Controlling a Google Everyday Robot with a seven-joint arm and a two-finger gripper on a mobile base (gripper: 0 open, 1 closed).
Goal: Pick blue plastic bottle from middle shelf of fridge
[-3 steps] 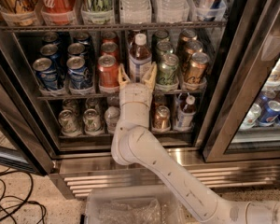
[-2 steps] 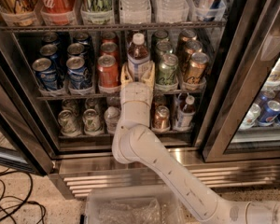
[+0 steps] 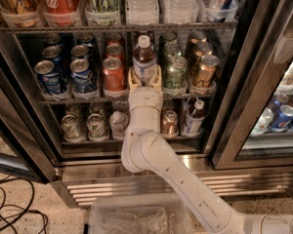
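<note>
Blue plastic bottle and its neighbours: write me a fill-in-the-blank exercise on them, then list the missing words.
1. The blue plastic bottle has a cap coloured ___.
2. The gripper is at the bottle's foot on the middle shelf, directly ___ the cap.
3. The left-side can, next to the bottle as the picture shows it, is ___.
4. The right-side can, next to the bottle, is ___.

Missing words: white; below; red; green.

gripper (image 3: 145, 76) at blue plastic bottle (image 3: 144, 56), cans (image 3: 114, 74) tight either side.
</note>
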